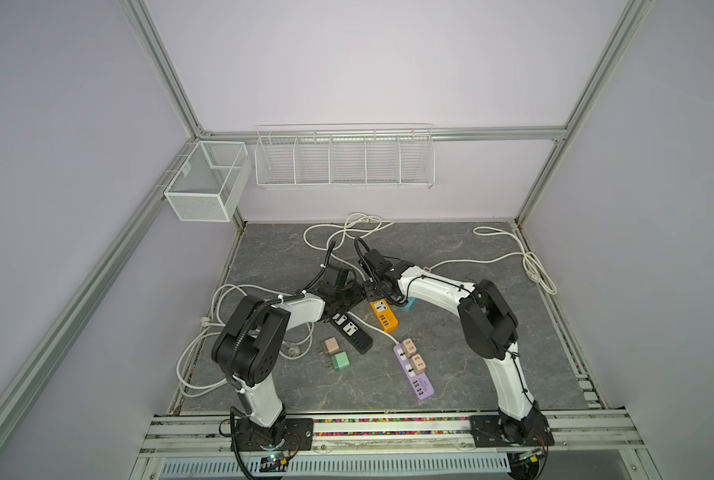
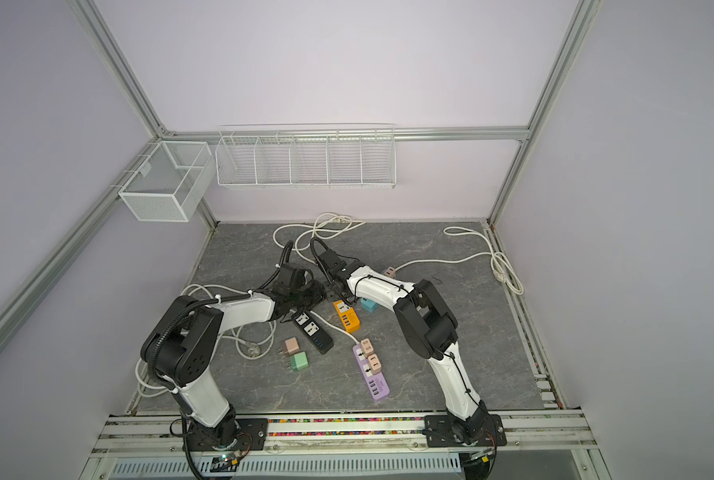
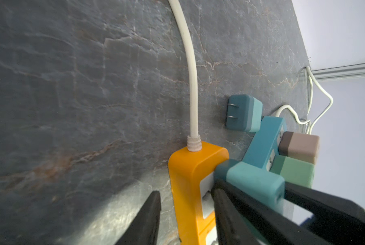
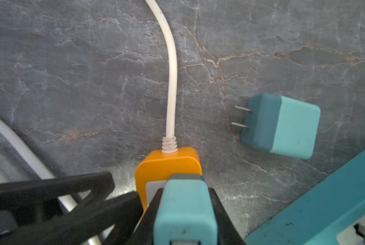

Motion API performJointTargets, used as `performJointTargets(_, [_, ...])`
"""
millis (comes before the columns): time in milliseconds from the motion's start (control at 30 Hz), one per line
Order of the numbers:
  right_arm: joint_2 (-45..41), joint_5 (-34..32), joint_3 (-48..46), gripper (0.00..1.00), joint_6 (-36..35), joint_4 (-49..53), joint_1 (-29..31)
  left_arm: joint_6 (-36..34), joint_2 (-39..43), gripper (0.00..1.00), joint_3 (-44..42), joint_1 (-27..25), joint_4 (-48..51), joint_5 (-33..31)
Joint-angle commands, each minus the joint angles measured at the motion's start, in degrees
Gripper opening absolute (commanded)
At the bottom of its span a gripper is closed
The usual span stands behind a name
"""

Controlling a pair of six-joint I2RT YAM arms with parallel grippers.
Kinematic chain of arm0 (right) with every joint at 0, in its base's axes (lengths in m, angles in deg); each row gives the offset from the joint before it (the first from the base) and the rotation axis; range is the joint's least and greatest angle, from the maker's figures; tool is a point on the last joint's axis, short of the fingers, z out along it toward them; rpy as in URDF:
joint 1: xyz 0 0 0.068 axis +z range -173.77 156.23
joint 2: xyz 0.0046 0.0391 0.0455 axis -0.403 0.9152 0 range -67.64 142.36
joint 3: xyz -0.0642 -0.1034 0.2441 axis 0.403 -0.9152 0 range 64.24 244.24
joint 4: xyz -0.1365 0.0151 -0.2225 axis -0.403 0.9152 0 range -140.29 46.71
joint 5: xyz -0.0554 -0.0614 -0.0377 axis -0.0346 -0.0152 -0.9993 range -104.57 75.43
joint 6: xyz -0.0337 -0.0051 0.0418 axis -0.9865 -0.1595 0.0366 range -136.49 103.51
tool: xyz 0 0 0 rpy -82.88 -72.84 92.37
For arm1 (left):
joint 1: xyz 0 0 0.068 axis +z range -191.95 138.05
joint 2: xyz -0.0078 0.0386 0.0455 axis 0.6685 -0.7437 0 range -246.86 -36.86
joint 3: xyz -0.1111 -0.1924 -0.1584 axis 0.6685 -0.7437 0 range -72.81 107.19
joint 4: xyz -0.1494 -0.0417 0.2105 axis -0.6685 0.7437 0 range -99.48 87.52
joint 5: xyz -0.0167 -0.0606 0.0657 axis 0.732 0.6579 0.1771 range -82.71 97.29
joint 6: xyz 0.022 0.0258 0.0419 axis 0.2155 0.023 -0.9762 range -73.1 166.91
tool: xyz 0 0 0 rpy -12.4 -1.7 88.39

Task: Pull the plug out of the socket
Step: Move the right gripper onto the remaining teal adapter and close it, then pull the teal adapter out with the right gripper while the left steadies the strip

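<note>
A light-teal plug [image 4: 183, 207] stands in the end socket of the orange power strip [image 4: 166, 165], which lies on the stone table top. My right gripper [image 4: 186, 191] is shut on the plug, one black finger on each side of it. In the left wrist view the same plug [image 3: 253, 182] sticks out of the strip [image 3: 183, 180]. My left gripper [image 3: 187, 191] is open around that end of the strip; one finger [image 3: 219, 212] lies on its face and the other stands a little off its side. In both top views the two grippers [image 1: 353, 297] [image 1: 374, 289] meet over the strip [image 1: 384, 316] and hide the plug.
A loose teal plug [image 4: 283, 127] lies just beside the orange strip. A teal strip [image 3: 264, 144] close by carries a beige plug [image 3: 298, 147] and a green one [image 3: 294, 171]. Nearer the front lie a black strip [image 1: 351, 332], a purple strip [image 1: 413, 370] with two plugs, two loose plugs [image 1: 334, 353] and white cords [image 1: 529, 262].
</note>
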State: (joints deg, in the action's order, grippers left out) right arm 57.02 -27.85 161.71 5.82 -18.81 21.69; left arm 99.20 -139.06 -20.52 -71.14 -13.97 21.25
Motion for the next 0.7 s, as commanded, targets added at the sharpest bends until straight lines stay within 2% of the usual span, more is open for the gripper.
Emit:
performJointTargets(0, [0.7, 1.1, 0.4, 0.30, 1.4, -0.1, 0.6, 0.2, -1.6, 0.41, 1.8, 0.2, -0.8, 1.3])
performJointTargets(500, [0.4, 1.9, 0.1, 0.29, 0.8, -0.9, 0.7, 0.1, -5.0, 0.36, 1.4, -0.2, -2.0, 2.9])
performJointTargets(667, [-0.1, 1.0, 0.0, 0.28, -0.4, -0.8, 0.5, 0.1, -5.3, 0.35, 0.4, -1.0, -0.7, 0.8])
